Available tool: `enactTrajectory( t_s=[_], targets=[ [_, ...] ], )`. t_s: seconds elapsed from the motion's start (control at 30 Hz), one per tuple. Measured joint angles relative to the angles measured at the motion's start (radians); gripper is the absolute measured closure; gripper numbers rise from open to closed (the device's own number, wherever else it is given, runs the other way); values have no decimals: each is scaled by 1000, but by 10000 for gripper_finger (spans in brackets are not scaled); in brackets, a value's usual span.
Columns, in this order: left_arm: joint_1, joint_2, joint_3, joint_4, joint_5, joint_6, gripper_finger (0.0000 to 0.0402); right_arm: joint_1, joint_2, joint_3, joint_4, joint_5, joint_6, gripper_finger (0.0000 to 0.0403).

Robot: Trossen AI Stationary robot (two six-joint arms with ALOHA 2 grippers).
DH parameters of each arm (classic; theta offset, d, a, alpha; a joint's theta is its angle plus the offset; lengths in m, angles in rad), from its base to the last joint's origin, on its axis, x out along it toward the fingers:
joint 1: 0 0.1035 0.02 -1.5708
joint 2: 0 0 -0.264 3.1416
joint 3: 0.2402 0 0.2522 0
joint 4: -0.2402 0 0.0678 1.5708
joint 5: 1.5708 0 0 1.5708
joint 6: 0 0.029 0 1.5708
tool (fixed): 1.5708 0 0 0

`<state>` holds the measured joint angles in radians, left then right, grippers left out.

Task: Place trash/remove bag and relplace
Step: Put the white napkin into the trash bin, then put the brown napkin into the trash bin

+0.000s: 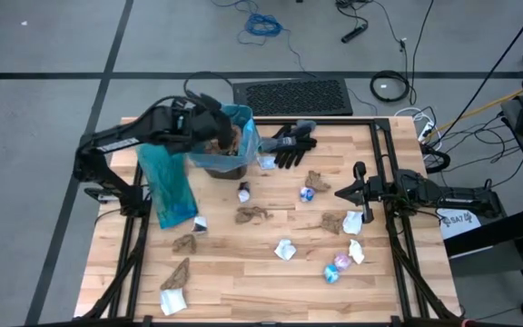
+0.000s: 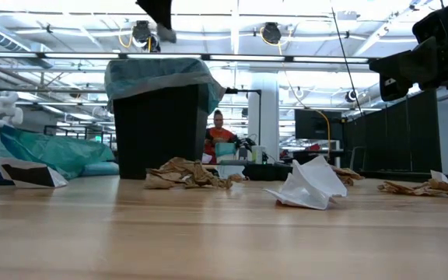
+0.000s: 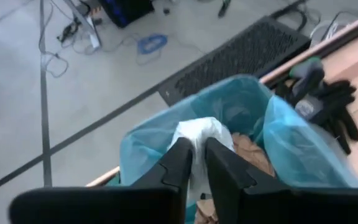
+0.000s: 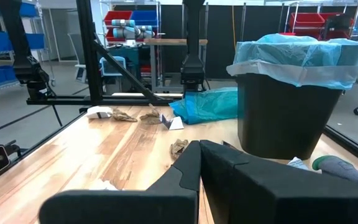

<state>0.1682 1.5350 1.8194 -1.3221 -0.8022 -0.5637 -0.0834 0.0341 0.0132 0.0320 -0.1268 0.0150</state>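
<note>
Nearby, black gloves (image 1: 291,143) beside lined bin (image 1: 228,145).

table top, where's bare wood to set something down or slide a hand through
Bare wood: the near edge between the white scrap at the left corner and the shiny wrapper; also the far right corner beyond the black gloves. Crowded: the middle band of scraps, and the far left around the bin and spare blue bag.

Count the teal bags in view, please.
2. One bag lines the black bin at the far edge; a spare bag lies flat just left of it. More could be folded underneath.
</note>
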Motion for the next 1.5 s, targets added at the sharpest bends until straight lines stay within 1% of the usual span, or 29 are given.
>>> enactTrajectory(
  t_s=[0.2,0.3,0.47,0.63,0.83,1.07,1.23,1.4,1.5],
  targets=[
    [53,67,-1,-14,92,-6,284,0,0,0,1,0,0,403],
    [62,88,-4,-11,91,-7,264,0,0,0,0,0,0,403],
    [57,72,-75,26,97,-9,256,0,0,0,0,0,0,403],
    [10,10,-177,50,103,-48,256,0,0,0,1,0,0,403],
    [-88,-98,-333,167,126,-60,256,0,0,0,0,0,0,403],
    [-241,-234,-515,347,145,-41,256,0,0,0,0,0,0,403],
    [-363,-320,-639,409,146,-34,255,0,0,0,0,0,0,403],
    [-489,-384,-753,453,146,-73,255,0,0,0,0,0,1,403],
    [-559,-407,-811,471,146,-86,255,0,0,0,0,0,48,403]
  ],
)
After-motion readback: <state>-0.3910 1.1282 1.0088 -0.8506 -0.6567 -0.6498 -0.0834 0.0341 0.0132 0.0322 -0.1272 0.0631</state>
